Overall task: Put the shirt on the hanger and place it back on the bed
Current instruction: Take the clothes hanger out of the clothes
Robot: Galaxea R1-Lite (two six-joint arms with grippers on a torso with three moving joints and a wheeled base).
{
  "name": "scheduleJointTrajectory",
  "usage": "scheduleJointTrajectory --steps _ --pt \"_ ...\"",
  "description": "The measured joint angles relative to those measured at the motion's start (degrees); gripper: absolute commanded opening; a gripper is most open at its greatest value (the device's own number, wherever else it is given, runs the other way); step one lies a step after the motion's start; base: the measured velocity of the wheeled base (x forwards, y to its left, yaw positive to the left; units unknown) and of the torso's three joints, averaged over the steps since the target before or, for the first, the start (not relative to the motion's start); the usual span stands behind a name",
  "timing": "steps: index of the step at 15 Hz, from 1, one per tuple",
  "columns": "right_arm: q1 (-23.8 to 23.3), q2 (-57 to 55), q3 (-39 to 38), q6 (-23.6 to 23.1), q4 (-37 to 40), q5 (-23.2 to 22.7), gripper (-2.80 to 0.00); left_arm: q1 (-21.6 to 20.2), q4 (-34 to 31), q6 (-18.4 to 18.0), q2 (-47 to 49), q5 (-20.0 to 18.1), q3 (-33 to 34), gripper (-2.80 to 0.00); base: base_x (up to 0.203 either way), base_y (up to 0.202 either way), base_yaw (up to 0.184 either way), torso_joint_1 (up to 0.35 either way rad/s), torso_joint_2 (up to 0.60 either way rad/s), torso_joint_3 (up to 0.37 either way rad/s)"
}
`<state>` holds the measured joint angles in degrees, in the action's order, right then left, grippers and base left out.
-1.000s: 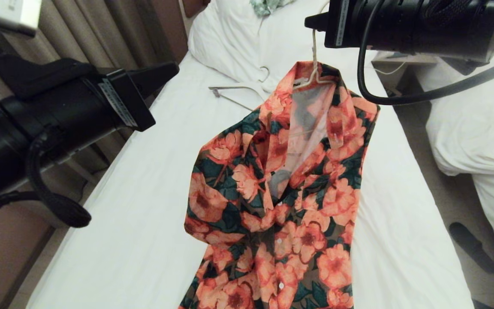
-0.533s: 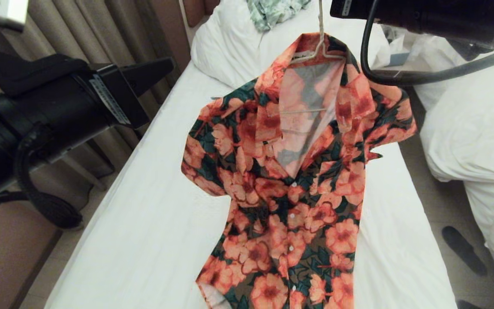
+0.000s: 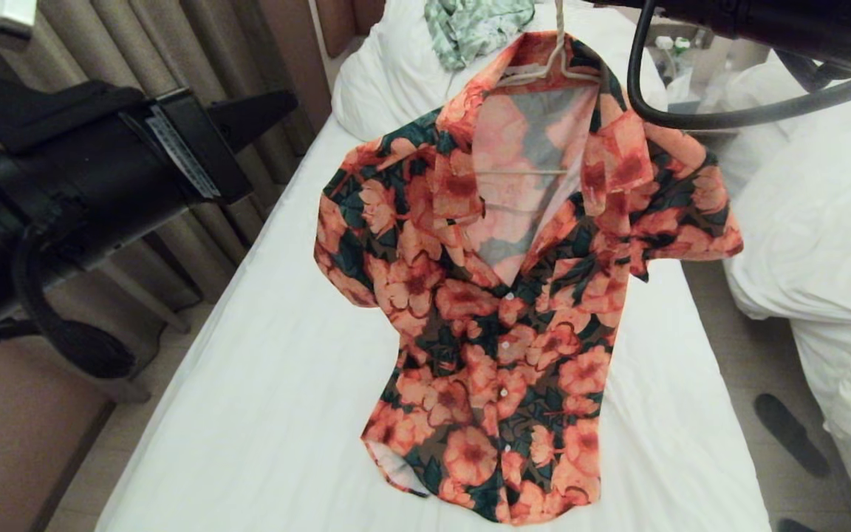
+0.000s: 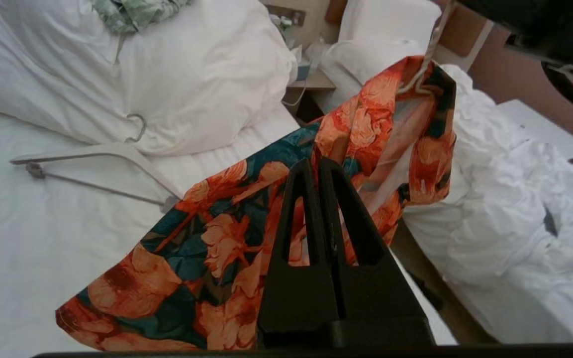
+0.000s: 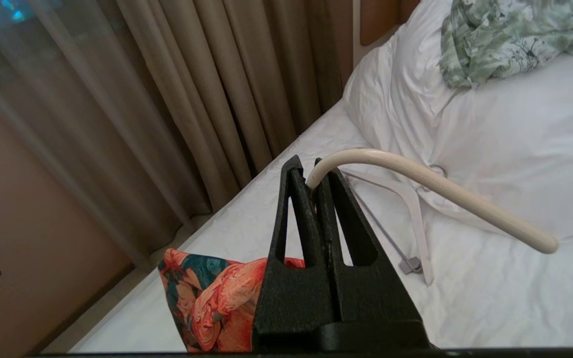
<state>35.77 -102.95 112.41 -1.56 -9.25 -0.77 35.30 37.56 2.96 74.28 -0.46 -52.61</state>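
The flowered shirt (image 3: 499,295) hangs full length on the thin cream hanger (image 3: 555,66), front facing me, above the bed's white sheet (image 3: 263,384). My right gripper (image 5: 310,171) is shut on the hanger's hook (image 5: 440,191), high over the bed; in the head view only its arm (image 3: 765,22) shows at the top edge. My left gripper (image 4: 316,166) is shut and empty. It hovers beside the shirt's shoulder (image 4: 207,238), and in the head view it sits left of the bed (image 3: 289,103). A fold of the shirt (image 5: 202,293) shows below the right gripper.
A thicker grey-white hanger (image 4: 97,154) lies on the sheet by the big pillow (image 3: 388,74), with a green-and-white garment (image 3: 470,22) on top of the pillow. A second bed with a rumpled duvet (image 3: 824,222) is at right. A dark slipper (image 3: 787,432) lies in the aisle, and curtains (image 3: 137,44) hang at left.
The whole view has shifted as the camera rose. The shirt has been lifted and has fallen open from a bunched drape to a flat hang, its hem now in sight.
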Motion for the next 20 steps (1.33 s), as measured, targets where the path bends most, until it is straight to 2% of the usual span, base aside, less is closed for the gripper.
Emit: scheduleJointTrajectory --steps 8,12,14,16,18,20 --pt "-1.1 0.7 0.1 -0.3 -0.5 -0.4 -2.80 -0.7 0.0 0.5 3.3 0.0 -0.4 -2.80 0.000 0.000 0.000 0.148 -0.32 -0.184" --pt "-2.5 1.2 0.1 -0.1 -0.6 -2.0 -2.80 -0.7 -0.1 0.5 6.6 -0.1 -0.4 -2.80 0.000 0.000 0.000 0.111 -0.24 -0.136" --pt "-3.5 1.2 0.1 0.7 -0.6 -4.6 -2.80 -0.3 -0.2 0.6 8.5 -0.2 -0.3 -2.80 0.000 0.000 0.000 0.000 0.00 0.000" --pt "-4.9 1.2 0.2 3.7 -0.5 -9.1 -2.80 0.5 -0.1 2.3 11.0 -0.3 -0.3 -2.80 0.000 0.000 0.000 0.000 0.00 0.000" --pt "-5.5 1.3 0.4 4.3 -0.4 -10.2 -2.80 0.7 0.0 4.9 14.7 -0.2 -1.2 -2.80 0.000 0.000 0.000 0.000 0.00 0.000" --pt "-5.7 1.4 0.4 4.3 -0.4 -10.3 -2.80 -0.4 0.0 5.6 18.7 -0.3 -2.0 -2.80 0.000 0.000 0.000 0.000 0.00 0.000"
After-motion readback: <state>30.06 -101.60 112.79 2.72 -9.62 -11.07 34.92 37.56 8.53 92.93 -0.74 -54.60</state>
